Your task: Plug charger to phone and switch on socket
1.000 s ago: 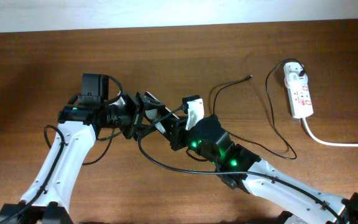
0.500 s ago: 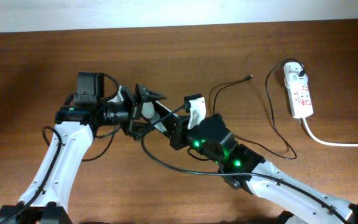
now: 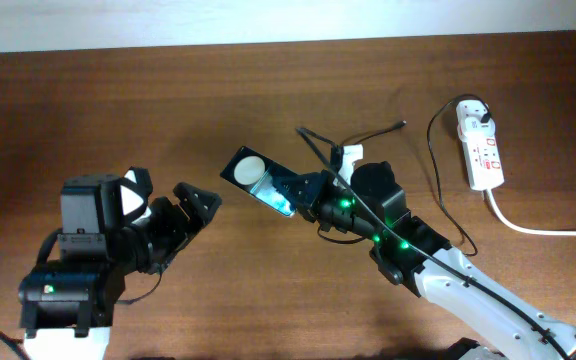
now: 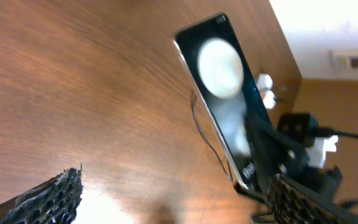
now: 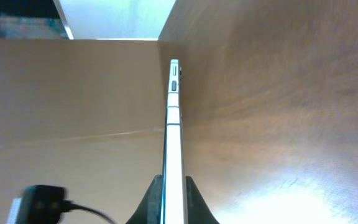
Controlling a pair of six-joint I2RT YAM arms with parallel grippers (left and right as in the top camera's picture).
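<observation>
My right pincer (image 5: 174, 202) is clamped on the phone (image 5: 174, 124), seen edge-on, its near end cut off and the grip hidden from above. My left pincer (image 3: 190, 210), at the phone half a second ago, now gapes empty, drawn back beyond it. Behind my right pincer lie the charger (image 3: 378, 131), then the socket (image 3: 481, 150).

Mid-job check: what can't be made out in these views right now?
Overhead: the held end of the phone is covered by the right gripper; no port shows.
Overhead: switches on the socket are too small to read as on or off.
Right wrist: the phone shows edge-on only; its face is hidden.
Left wrist: blurred; the right gripper hides the phone's far end.
</observation>
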